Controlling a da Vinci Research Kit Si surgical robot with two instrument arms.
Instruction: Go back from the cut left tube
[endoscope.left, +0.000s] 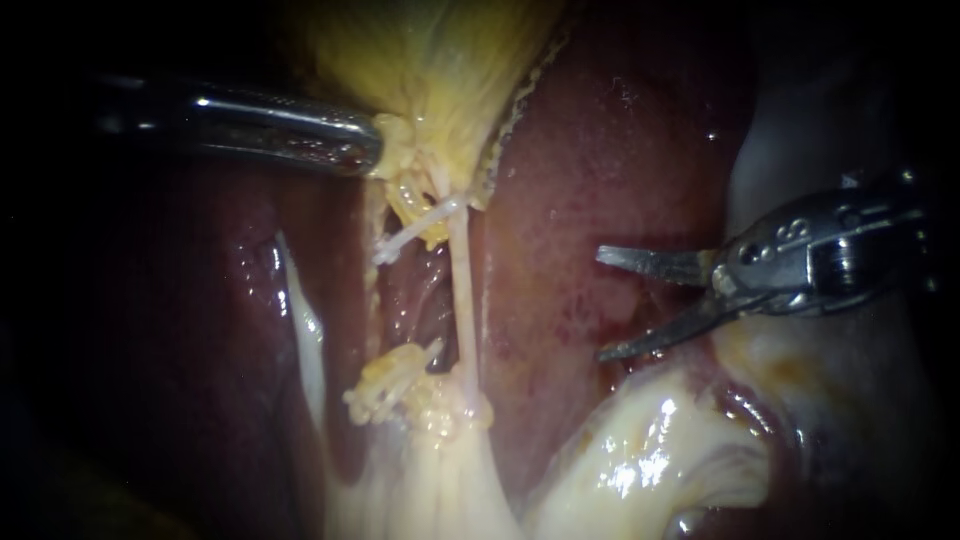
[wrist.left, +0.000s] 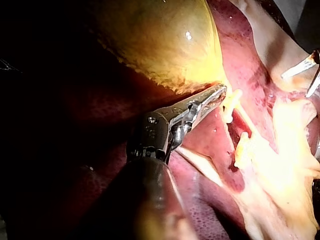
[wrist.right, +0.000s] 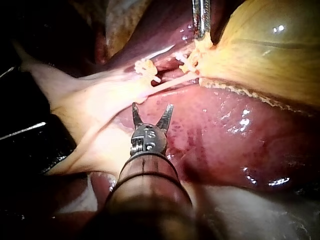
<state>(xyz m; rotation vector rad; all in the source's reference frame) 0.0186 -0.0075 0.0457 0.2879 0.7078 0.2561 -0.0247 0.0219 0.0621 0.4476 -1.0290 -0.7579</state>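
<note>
The left tube is cut in two: its upper stump (endoscope.left: 412, 228) hangs below the gallbladder (endoscope.left: 440, 70), and its lower stump (endoscope.left: 390, 382) lies on pale tissue. Beside them the right tube (endoscope.left: 462, 300) runs whole and taut. My right instrument (endoscope.left: 603, 305) is over the liver (endoscope.left: 590, 190), right of both tubes and apart from them, its two thin blades open and holding nothing. In its wrist view the right instrument (wrist.right: 152, 113) points at the stumps (wrist.right: 146, 67) from a short way off. My left instrument (endoscope.left: 372, 150) is shut on the gallbladder's lower end and holds it up; the left instrument (wrist.left: 216, 95) also shows at that end in its own wrist view.
Pale glistening fatty tissue (endoscope.left: 640, 460) lies below the right instrument. A whitish fold (endoscope.left: 305, 330) runs along the dark liver lobe at left. The yellow gallbladder (wrist.right: 265, 55) fills the area above and left of the right instrument.
</note>
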